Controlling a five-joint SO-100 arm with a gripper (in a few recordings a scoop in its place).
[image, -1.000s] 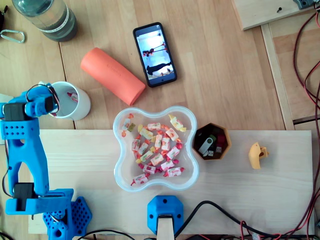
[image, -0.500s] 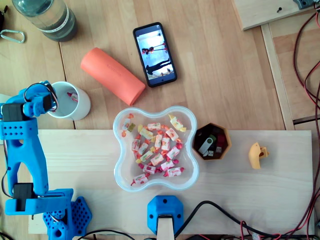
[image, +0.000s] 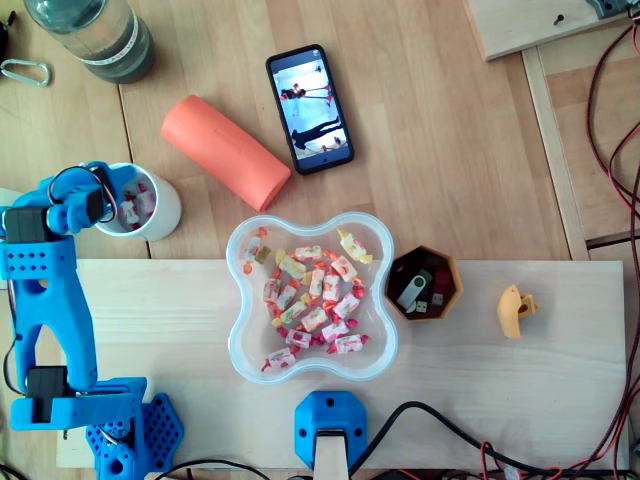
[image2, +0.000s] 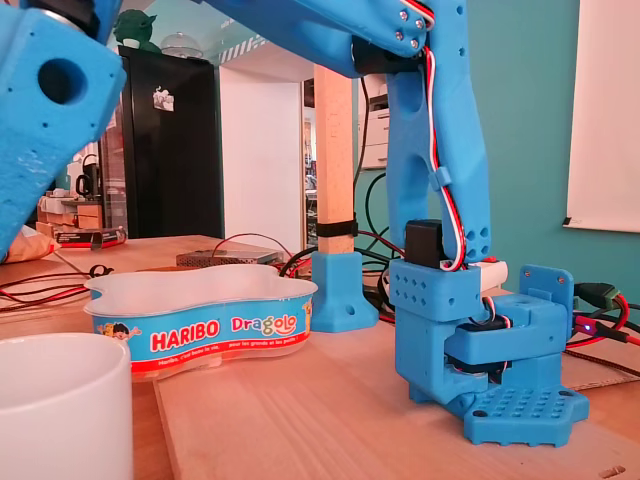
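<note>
In the overhead view my blue gripper (image: 103, 193) hangs over the left rim of a white cup (image: 160, 215) at the table's left. Two wrapped candies (image: 134, 206) lie inside the cup, just right of the fingertips. Nothing shows between the jaws, which look open. To the right stands a clear, wavy-edged bowl (image: 238, 345) with several wrapped candies. The fixed view shows the cup (image2: 60, 410) at the bottom left, the Haribo bowl (image2: 200, 315) behind it and the arm's base (image2: 480, 350) on the right.
An orange cylinder (image: 224, 151) and a phone (image: 309, 109) lie behind the bowl. A brown hexagonal dish (image: 450, 272) with USB sticks and a small yellow part (image: 514, 310) sit to its right. A bottle (image: 95, 35) stands far left. Cables run along the right edge.
A second candy has appeared in the white cup under the gripper. The gripper shifted slightly left over the rim between the first two frames and has opened since.
</note>
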